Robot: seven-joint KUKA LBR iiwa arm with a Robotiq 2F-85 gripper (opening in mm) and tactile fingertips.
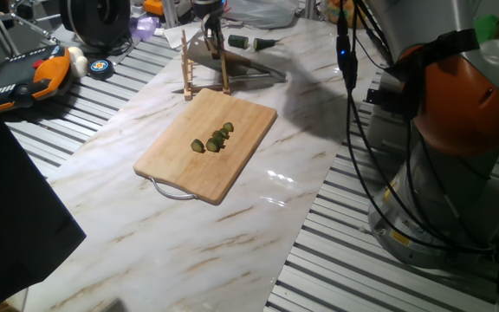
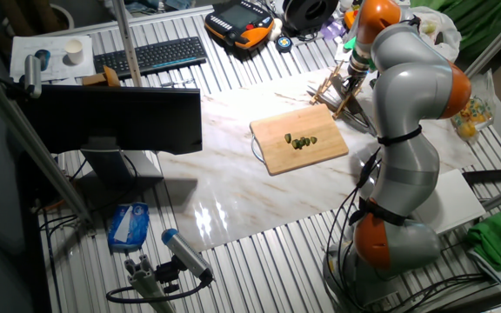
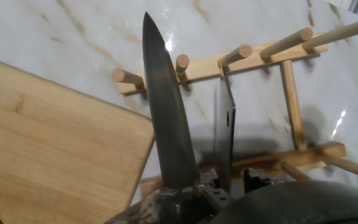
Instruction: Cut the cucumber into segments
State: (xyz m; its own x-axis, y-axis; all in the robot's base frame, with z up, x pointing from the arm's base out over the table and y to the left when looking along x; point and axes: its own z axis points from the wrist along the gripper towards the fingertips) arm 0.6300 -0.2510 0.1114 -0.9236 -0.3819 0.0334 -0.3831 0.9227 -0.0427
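Green cucumber segments (image 1: 214,139) lie clustered on a wooden board (image 1: 176,160). The pincer (image 3: 194,186) lets go of a knife (image 3: 166,106) in a wooden rack (image 3: 278,56) on the marble surface (image 1: 145,225).

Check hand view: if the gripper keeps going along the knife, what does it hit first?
Likely the wooden rack: the knife being let go by the gripper points at its dowel rail, with marble table beyond. Depth unclear.

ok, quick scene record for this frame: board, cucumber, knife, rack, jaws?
board: wooden cutting board lies flat on the marble table
cucumber: segments clustered mid-board
knife: blade in the wooden rack, handle between the opening jaws
rack: beside the board's far edge
jaws: opening at the knife handle
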